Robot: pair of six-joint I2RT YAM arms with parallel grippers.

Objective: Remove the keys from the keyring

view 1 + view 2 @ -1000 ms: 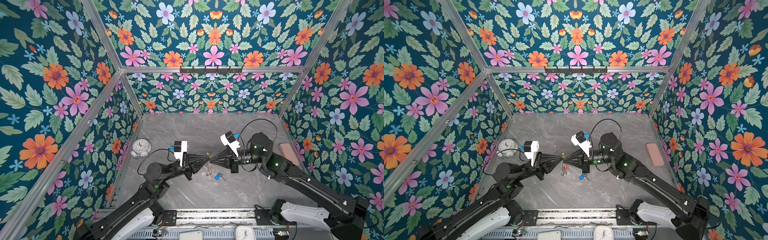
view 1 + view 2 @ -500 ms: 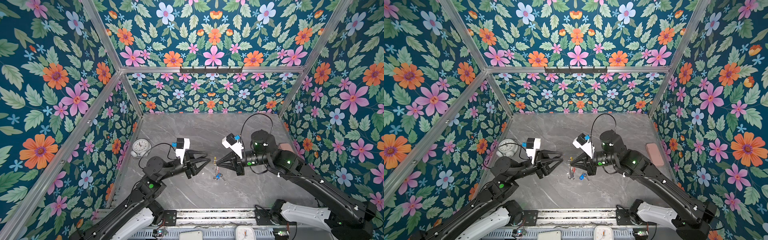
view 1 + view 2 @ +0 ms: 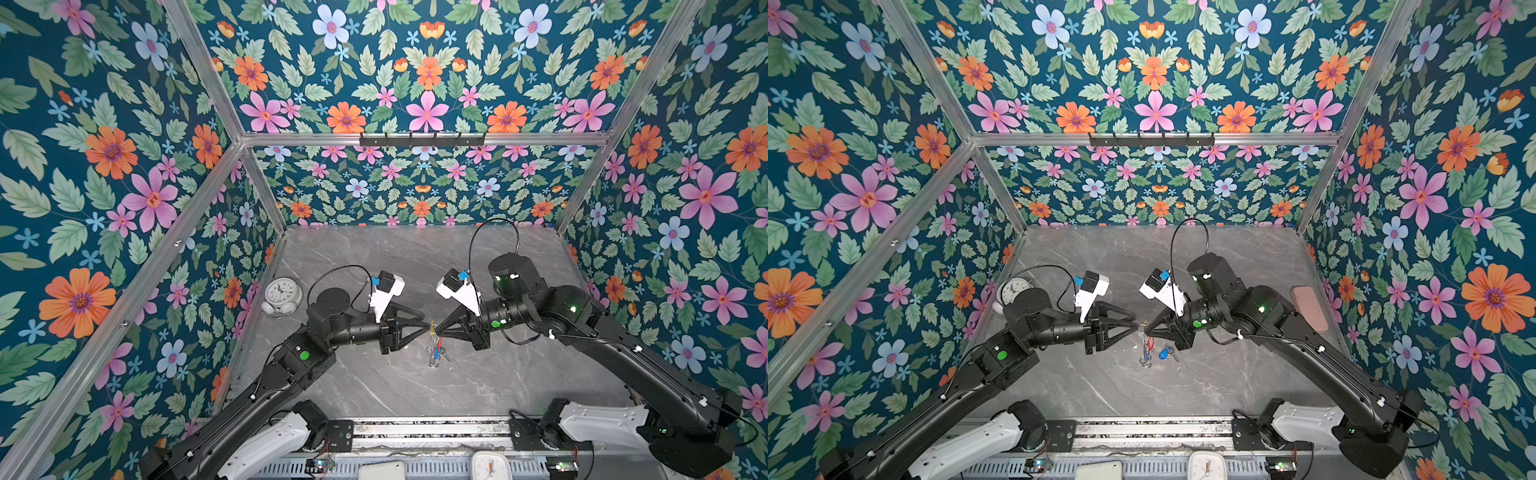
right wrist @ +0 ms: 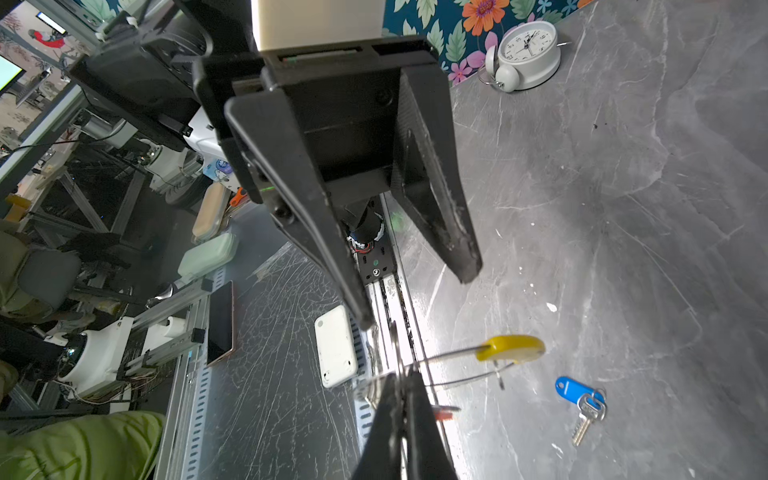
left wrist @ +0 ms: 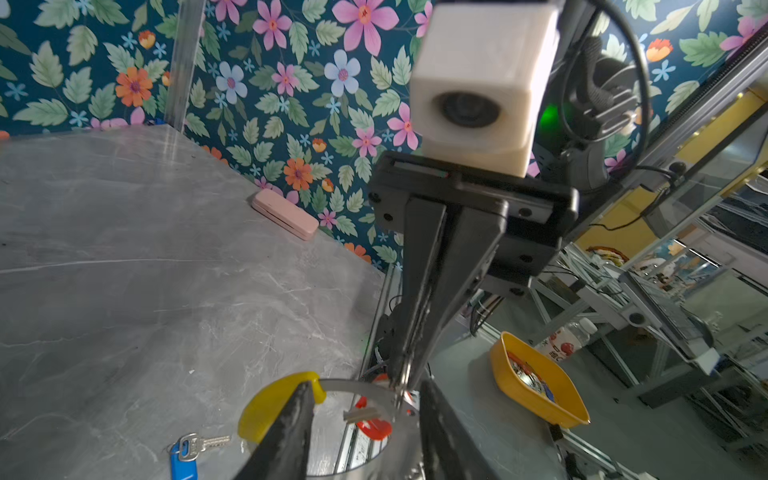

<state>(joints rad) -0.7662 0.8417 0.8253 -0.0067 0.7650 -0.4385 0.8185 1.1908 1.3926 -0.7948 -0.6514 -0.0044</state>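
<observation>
My right gripper is shut on the rim of the keyring, holding the grey hoop on edge above the table. The hoop's yellow sleeve points away from the grip. A red-tagged key hangs from the hoop beside the grip. The blue-tagged key lies loose on the table, also in a top view. My left gripper stands open facing the right gripper, its tips close to the hoop with nothing held. In both top views the left gripper nearly meets the right one.
A round white alarm clock stands at the table's left edge behind the left arm. A pink case lies by the right wall. A black hook rack hangs on the back wall. The grey marble table stretches behind the grippers.
The left gripper opened, drew back to the left, then came in again, open, to the hoop. The right gripper stayed shut on the hoop. The blue-tagged key has stayed on the table.
</observation>
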